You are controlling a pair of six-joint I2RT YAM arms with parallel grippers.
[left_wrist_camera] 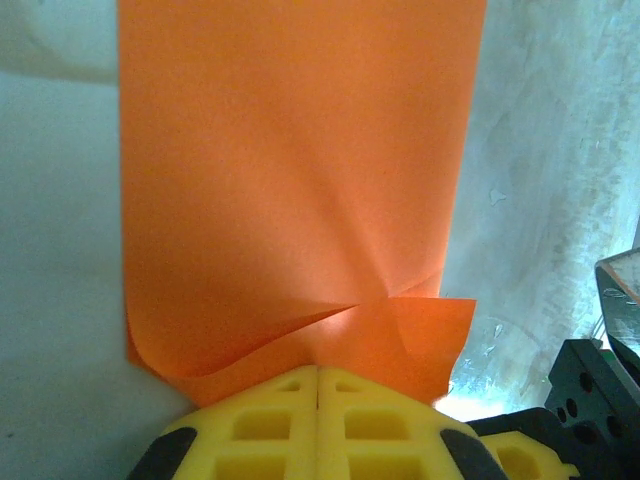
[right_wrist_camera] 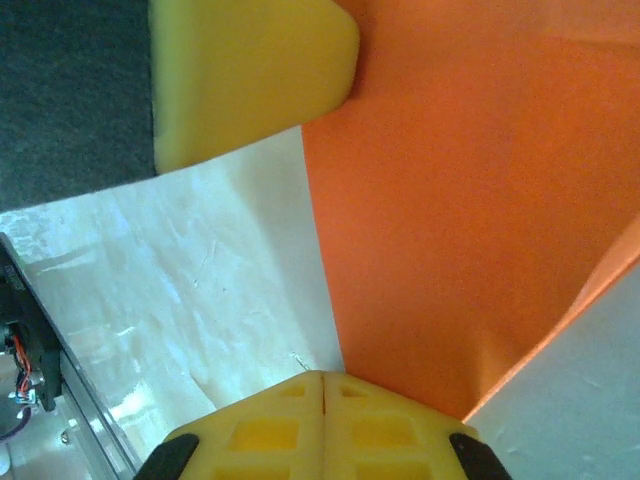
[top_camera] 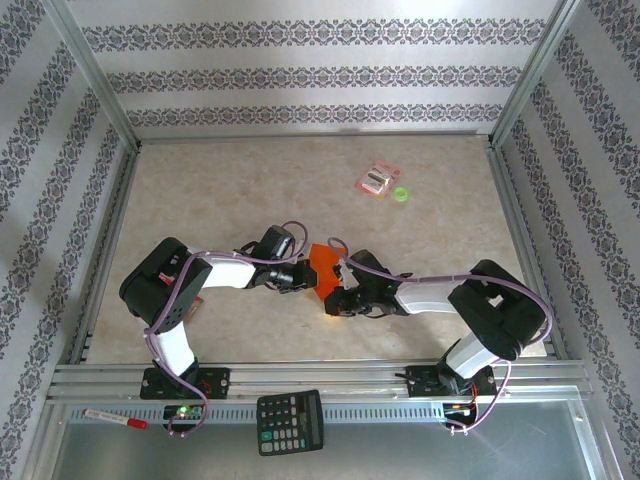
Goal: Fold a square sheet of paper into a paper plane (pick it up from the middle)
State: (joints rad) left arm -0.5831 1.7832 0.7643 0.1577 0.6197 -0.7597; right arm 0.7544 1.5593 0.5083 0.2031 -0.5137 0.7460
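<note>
centrally, the square sheet of paper (top_camera: 322,266), partly creased, sits between the two arms at the middle of the table (top_camera: 200,190). left gripper (left_wrist_camera: 318,372): jaws closed on a buckled edge of the sheet. right gripper (right_wrist_camera: 323,378): jaws closed, apparently pinching another edge. risk: arms drawing apart could tear the thin sheet at either pinch; uneven convergence could set the stray wrinkle as a false crease, skewing the plane.

Nothing is reading legibly here, since the markings on the black calculator (top_camera: 290,421) and the small pink-red packet (top_camera: 378,179) are showing too small.
</note>
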